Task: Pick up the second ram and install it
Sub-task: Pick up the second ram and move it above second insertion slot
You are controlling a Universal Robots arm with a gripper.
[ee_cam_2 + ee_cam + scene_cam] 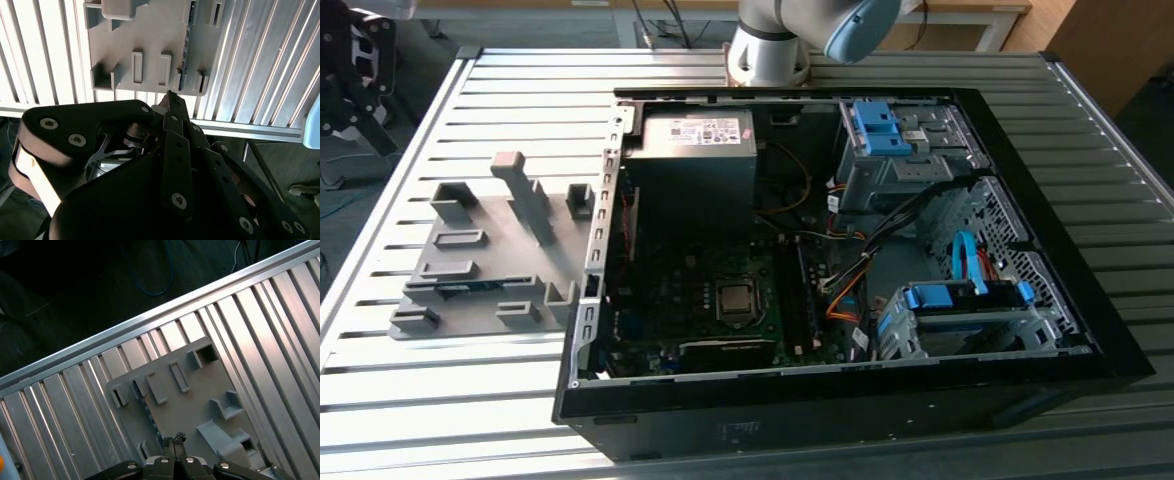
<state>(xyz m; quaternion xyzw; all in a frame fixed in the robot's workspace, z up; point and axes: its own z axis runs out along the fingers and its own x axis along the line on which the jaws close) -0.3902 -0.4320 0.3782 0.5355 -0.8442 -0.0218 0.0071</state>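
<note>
Gripper (173, 439) tips are pressed together, nothing pinched. It hangs over the grey holder (200, 390). In both wrist views the tips line up near one end of the ram stick (150, 415); I can't tell whether they touch it. The ram stick sits on edge in a slot of the holder and reads as a thin dark strip, not lifted. In the exterior view the holder lies on the slatted table (494, 400) at the exterior view's left, just beside the open computer case (854, 385). The stick is in the holder's lower left part, toward the table's edge. The arm (767, 50) base stands at top centre of that frame, above the case.
</note>
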